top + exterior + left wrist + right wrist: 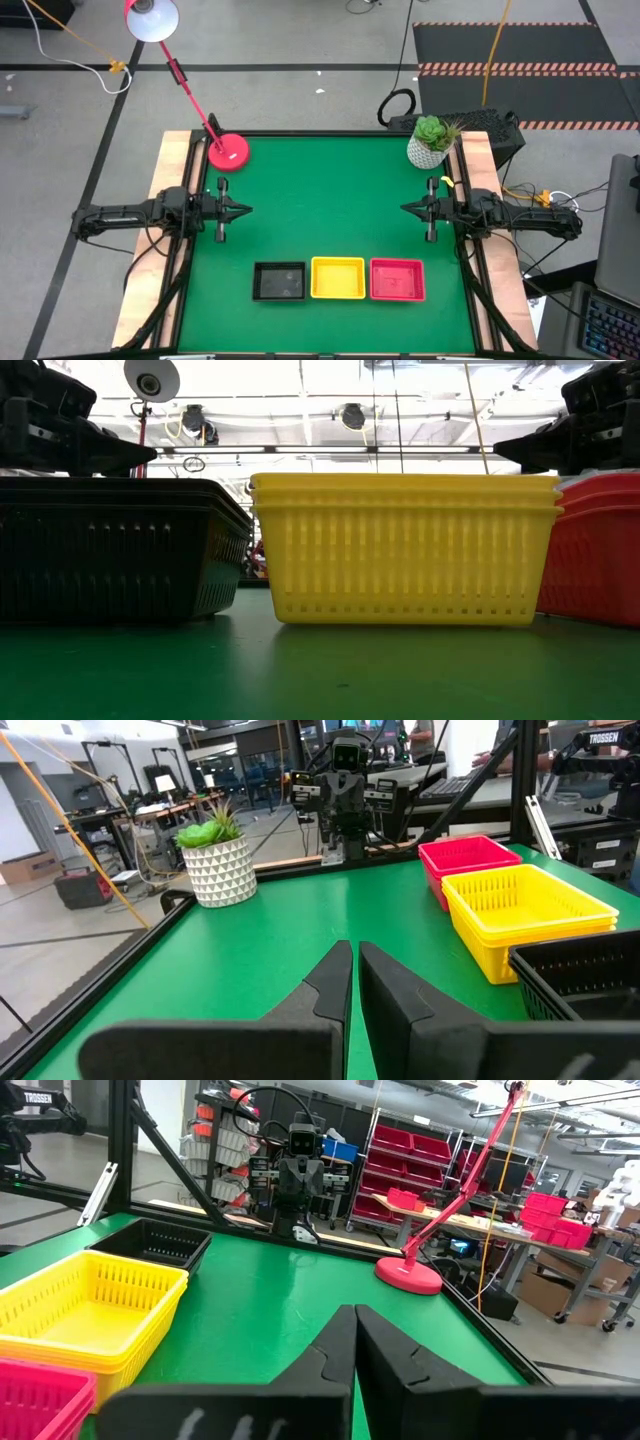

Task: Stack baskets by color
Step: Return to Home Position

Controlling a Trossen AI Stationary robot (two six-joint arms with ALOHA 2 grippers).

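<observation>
Three stacks of baskets stand in a row on the green table near its front edge: black [279, 281] on the left, yellow [337, 278] in the middle, red-pink [397, 279] on the right. Each rests on its bottom on the mat. In the low view the yellow stack [403, 548] shows nested rims, with black [115, 550] and red-pink [595, 545] beside it. My left gripper [247, 210] is shut and points level from the left edge, clear of the baskets. My right gripper [405, 209] is shut and points level from the right edge.
A pink lamp base [228, 152] stands at the far left corner, its arm slanting up to a white shade [151, 18]. A white plant pot [428, 141] stands at the far right corner. Bare green mat [325, 190] lies between the two grippers.
</observation>
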